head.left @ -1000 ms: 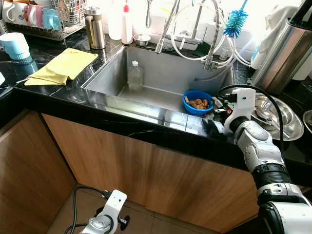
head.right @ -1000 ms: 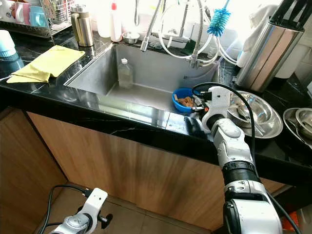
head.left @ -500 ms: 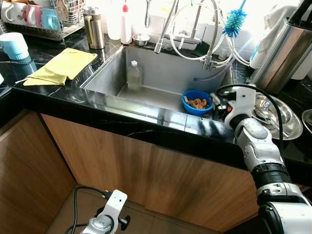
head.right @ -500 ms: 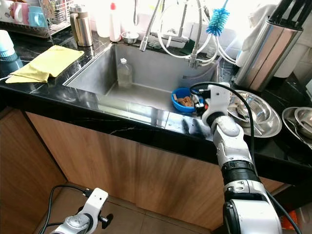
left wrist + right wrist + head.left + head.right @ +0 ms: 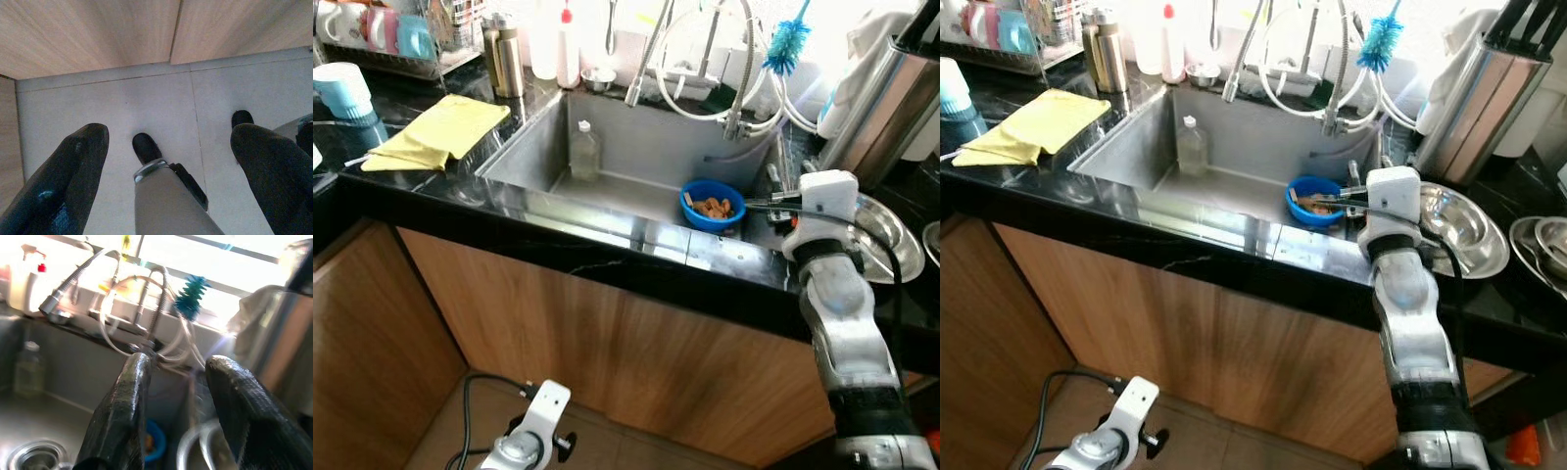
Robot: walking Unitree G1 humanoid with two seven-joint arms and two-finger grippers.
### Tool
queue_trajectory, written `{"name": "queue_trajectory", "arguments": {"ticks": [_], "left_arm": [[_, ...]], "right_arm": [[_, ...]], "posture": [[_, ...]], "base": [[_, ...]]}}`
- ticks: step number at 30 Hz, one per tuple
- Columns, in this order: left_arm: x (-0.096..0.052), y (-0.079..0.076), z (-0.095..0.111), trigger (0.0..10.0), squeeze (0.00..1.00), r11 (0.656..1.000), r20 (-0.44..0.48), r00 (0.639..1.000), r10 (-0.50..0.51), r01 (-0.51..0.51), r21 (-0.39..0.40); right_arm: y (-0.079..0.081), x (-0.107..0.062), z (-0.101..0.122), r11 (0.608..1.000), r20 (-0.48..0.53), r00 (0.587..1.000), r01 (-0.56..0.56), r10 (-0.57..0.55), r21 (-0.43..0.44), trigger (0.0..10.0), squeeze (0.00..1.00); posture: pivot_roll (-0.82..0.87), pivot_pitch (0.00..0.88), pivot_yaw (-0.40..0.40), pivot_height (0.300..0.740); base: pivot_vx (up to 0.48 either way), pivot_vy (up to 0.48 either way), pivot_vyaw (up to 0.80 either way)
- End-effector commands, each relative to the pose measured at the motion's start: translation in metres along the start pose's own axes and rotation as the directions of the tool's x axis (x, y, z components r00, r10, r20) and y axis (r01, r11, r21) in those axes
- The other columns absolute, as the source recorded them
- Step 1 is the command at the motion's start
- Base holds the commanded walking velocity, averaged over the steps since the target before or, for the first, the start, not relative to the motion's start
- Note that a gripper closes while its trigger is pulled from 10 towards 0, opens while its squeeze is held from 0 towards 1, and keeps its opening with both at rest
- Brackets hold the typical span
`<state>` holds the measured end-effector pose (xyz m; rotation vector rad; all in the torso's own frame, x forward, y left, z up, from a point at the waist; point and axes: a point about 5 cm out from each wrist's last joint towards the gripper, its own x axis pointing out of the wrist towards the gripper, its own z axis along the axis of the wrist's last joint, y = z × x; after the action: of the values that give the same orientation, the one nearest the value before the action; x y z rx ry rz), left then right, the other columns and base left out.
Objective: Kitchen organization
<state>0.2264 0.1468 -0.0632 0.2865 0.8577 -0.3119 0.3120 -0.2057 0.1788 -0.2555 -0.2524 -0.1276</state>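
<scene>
Left eye view: the right gripper (image 5: 771, 202) is raised above the black bench (image 5: 607, 250) at the right rim of the steel sink (image 5: 636, 157), just beside the blue bowl (image 5: 711, 205) of food scraps lying in the sink's right corner. Its fingers (image 5: 122, 406) stand apart, holding nothing. A clear bottle (image 5: 583, 152) stands upright in the sink; a yellow cloth (image 5: 440, 132) lies on the bench. Left gripper (image 5: 168, 181) hangs over the floor, fingers spread.

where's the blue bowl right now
In the eye views the blue bowl sits inside the sink, in its front right corner, just left of the right end effector.
</scene>
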Motion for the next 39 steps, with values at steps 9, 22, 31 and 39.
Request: {"name": "queue_trajectory", "arguments": {"ticks": [9,22,31,39], "left_arm": [[0.000,-0.005,-0.002,10.0,0.00,1.000,-0.008,1.000,-0.014,0.014,0.007],[0.000,-0.001,0.002,10.0,0.00,1.000,0.000,1.000,-0.014,0.014,0.004],[0.000,-0.001,0.001,10.0,0.00,1.000,-0.002,1.000,-0.014,0.014,0.001],[0.001,-0.002,0.002,10.0,0.00,1.000,0.000,1.000,-0.016,0.016,0.002]], "right_arm": [[-0.014,-0.042,-0.012,0.992,-0.039,0.991,0.129,-0.128,0.008,10.0,0.00],[-0.017,-0.048,0.013,0.978,0.085,0.976,0.205,-0.200,-0.050,10.0,0.00],[-0.032,-0.059,0.011,0.934,0.100,0.939,0.339,-0.329,-0.109,10.0,0.00],[-0.036,-0.067,0.003,0.919,0.063,0.926,0.376,-0.371,-0.114,10.0,0.00]], "posture": [[0.12,0.066,-0.125,0.740],[0.12,0.066,-0.126,0.740],[0.12,0.066,-0.129,0.740],[0.12,0.066,-0.129,0.740]], "base": [[0.000,0.000,0.00],[0.000,0.000,0.00],[0.000,0.000,0.00],[0.000,0.000,0.00]]}}
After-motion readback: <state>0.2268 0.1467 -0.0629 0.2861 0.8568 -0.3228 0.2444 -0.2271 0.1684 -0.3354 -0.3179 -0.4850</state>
